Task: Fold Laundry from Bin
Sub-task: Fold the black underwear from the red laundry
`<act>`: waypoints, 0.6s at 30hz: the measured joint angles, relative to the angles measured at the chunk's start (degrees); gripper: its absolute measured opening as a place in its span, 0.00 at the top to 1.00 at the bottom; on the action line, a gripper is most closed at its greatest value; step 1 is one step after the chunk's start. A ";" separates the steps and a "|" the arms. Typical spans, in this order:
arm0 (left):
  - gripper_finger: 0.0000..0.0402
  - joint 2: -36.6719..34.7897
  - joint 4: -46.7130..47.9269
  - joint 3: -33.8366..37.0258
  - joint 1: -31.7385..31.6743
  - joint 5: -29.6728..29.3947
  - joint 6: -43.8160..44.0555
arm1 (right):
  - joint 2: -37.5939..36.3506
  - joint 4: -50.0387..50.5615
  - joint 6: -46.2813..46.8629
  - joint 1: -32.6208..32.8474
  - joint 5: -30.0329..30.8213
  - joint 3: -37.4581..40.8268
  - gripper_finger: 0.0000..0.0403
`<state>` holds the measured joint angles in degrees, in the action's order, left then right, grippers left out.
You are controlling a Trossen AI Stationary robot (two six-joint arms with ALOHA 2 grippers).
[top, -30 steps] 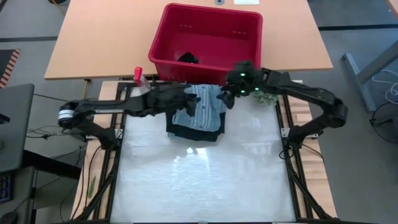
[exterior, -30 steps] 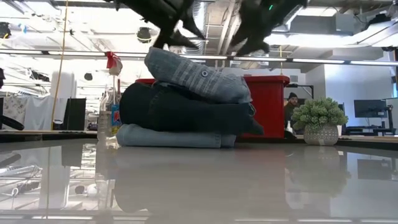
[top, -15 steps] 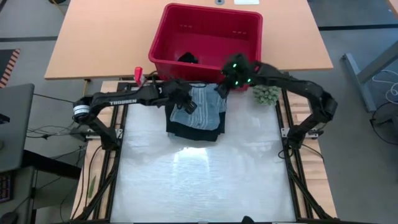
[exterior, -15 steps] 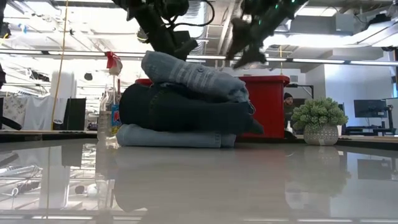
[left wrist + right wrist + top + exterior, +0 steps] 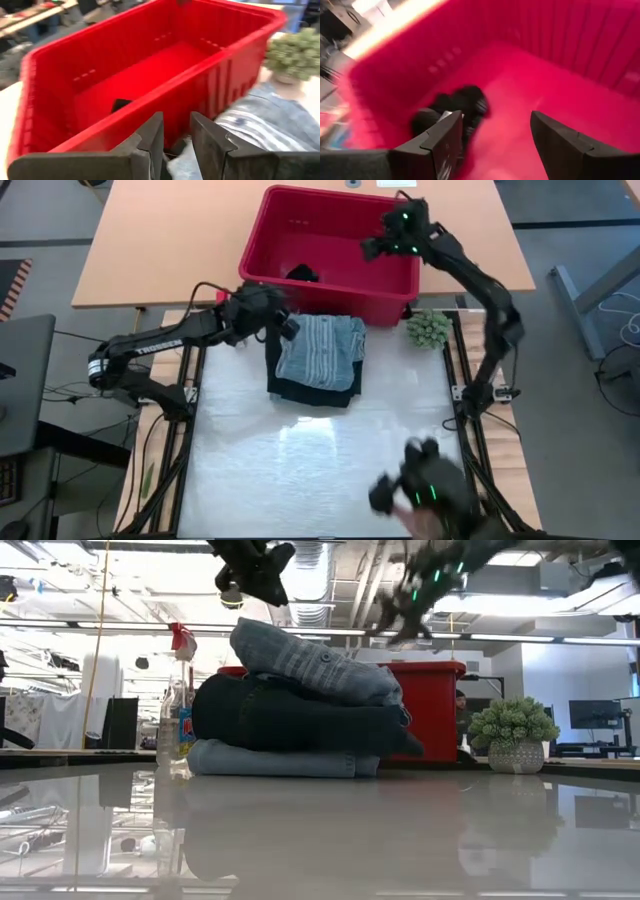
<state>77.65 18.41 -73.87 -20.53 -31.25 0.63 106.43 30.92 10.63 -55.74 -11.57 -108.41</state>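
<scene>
A stack of folded laundry (image 5: 316, 365) lies on the table just in front of the red bin (image 5: 340, 192). Light blue is at the bottom, dark navy in the middle, and a striped grey-blue garment (image 5: 312, 662) lies on top. One black garment (image 5: 302, 274) rests on the bin's floor. My left gripper (image 5: 288, 325) hovers beside the stack's far left corner, fingers a little apart with nothing between them (image 5: 176, 135). My right gripper (image 5: 372, 248) hangs open over the bin's right half, pointing at the black garment (image 5: 455, 107).
A fuzzy green ball plant (image 5: 427, 330) sits right of the stack. A spray bottle (image 5: 225, 302) with a red top stands to its left. At the table's near right edge a dark object with a green light (image 5: 425, 485) shows, with a person's hand below it.
Both grippers have left the top of the stack. My right gripper has swung toward the far edge and now hangs over the bin. My left gripper has risen, drawn back toward the stack's far left corner and rolled. The stack has stayed put. A dark object has appeared at the near edge.
</scene>
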 joint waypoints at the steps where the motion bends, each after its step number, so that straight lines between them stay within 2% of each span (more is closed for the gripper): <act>1: 0.79 -0.01 -0.10 0.01 0.01 -1.31 0.00 | 3.27 0.13 -0.38 -1.31 -1.29 -1.51 0.36; 5: 0.79 0.24 -0.39 0.01 -0.09 -4.61 0.80 | 16.86 0.68 -0.80 -4.20 -3.43 -9.56 0.36; 11: 0.79 0.21 0.72 0.05 -1.28 -6.69 -2.56 | 32.67 2.74 -2.50 -3.88 -3.81 -26.18 0.36; 14: 0.79 0.15 0.57 0.05 -2.93 -7.19 -1.01 | 34.53 -1.84 -3.15 -3.20 -3.71 -24.42 0.36; 16: 0.79 0.13 0.69 0.05 -4.33 -6.69 -0.61 | 35.82 -1.87 -3.21 -2.70 -4.09 -25.07 0.36; 18: 0.79 0.13 0.75 0.05 -5.64 -5.95 0.94 | 37.62 0.79 -4.39 -2.29 -7.20 -26.70 0.36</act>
<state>77.78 19.17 -73.82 -26.17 -37.20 1.57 144.06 31.70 6.24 -58.04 -18.77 -135.11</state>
